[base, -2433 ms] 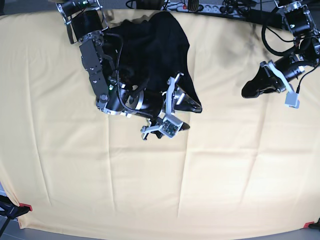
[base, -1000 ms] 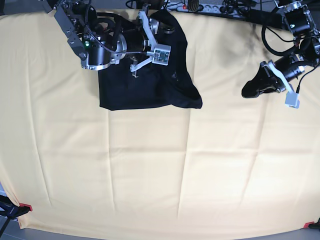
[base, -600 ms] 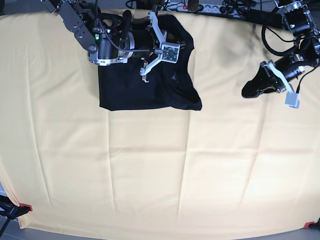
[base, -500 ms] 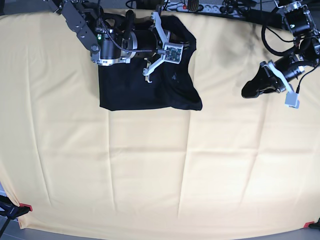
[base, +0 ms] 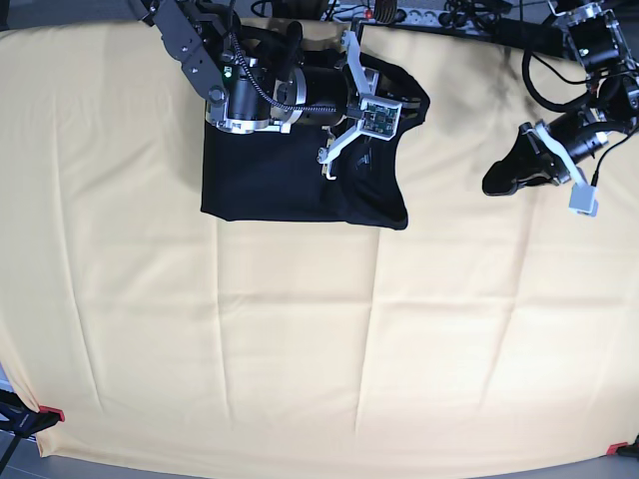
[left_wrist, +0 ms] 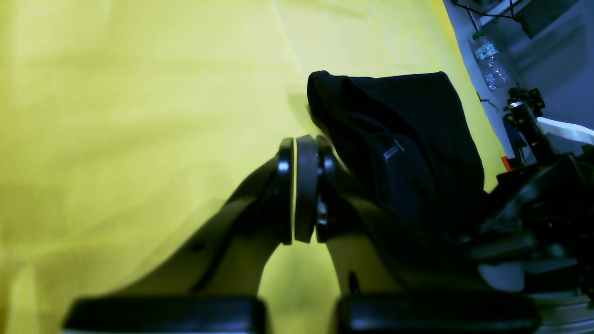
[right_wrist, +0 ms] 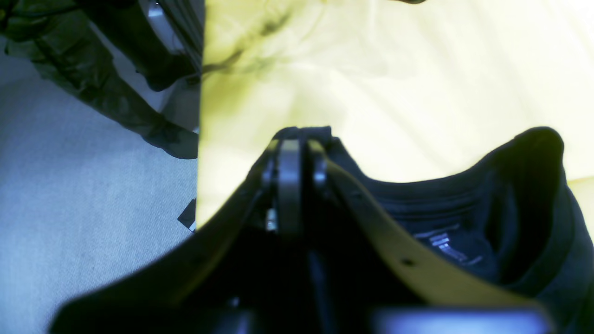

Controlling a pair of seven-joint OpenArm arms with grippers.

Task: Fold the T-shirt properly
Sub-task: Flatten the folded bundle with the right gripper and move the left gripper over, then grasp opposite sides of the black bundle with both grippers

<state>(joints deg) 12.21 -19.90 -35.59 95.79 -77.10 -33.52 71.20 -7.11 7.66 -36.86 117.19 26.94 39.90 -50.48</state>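
- The T-shirt point(base: 290, 180) lies partly folded as a dark block at the far side of the yellow tablecloth point(base: 300, 349) that covers the surface, left of centre in the base view
- Its near edge runs fairly straight; its right side bulges out to a rounded corner, and a flap at the far right is lifted toward the collar end
- The right tool point(base: 344, 120) hovers over the far right part of the shirt, its arm stretching in from the far left across the cloth
- In the right wrist view the right tool point(right_wrist: 290, 162) shows its two pads pressed together, with black fabric directly behind the tips; whether any cloth is pinched between them I cannot tell
- Inside the open collar point(right_wrist: 464, 204) in that view sits a small pale neck label point(right_wrist: 441, 243); its print is too blurred to read
- The left tool point(base: 514, 172) hangs above bare tablecloth at the far right, well apart from the shirt, its pads together on nothing
- In the left wrist view a small grey printed mark point(left_wrist: 391, 151) shows on the shirt; it cannot be read
- Cables point(base: 439, 15) lie along the far edge beyond the cloth
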